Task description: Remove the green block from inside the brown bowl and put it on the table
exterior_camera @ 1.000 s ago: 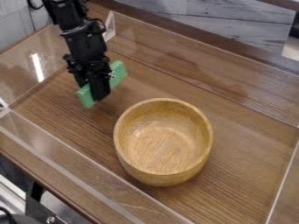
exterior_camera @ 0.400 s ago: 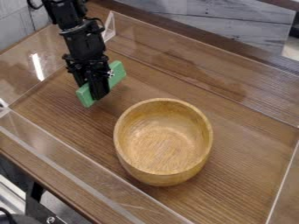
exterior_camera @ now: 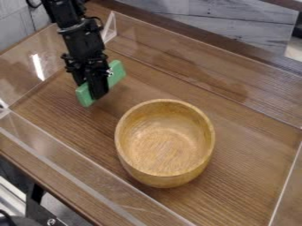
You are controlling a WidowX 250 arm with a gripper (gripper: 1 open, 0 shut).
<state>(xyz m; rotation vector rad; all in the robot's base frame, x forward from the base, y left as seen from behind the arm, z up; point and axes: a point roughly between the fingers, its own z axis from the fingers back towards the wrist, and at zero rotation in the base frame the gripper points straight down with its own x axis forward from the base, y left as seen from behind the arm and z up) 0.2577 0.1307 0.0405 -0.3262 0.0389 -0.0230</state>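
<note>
Nearest the camera, a clear acrylic wall [exterior_camera: 71, 181] is seen along the front edge of the wide brown wood-grain table [exterior_camera: 253, 106]; the panel is glossy and carries pale reflections. Behind it, the tabletop shows long parallel grain lines and a matte finish.

Right of centre, the round light-brown wooden bowl [exterior_camera: 165, 141] is found standing upright on the table. A thick rim, rounded sides and swirling grain on the inner floor are noted. Nothing is seen inside the bowl.

Further back and to the left, well apart from the bowl, the small bright green rectangular block [exterior_camera: 99, 82] is observed at table level, flat-faced and tilted along its length. Whether its lower end touches the surface cannot be told. The block is pinched across its middle by the black gripper [exterior_camera: 94, 86], whose jaws are pressed against it from both sides; green is visible on either side of the fingers.

The black robot arm [exterior_camera: 73, 26] is seen descending from the upper left, with the gripper pointed steeply downward, slightly off vertical.

At the far side, a second acrylic wall [exterior_camera: 200, 35] is noted.
</note>
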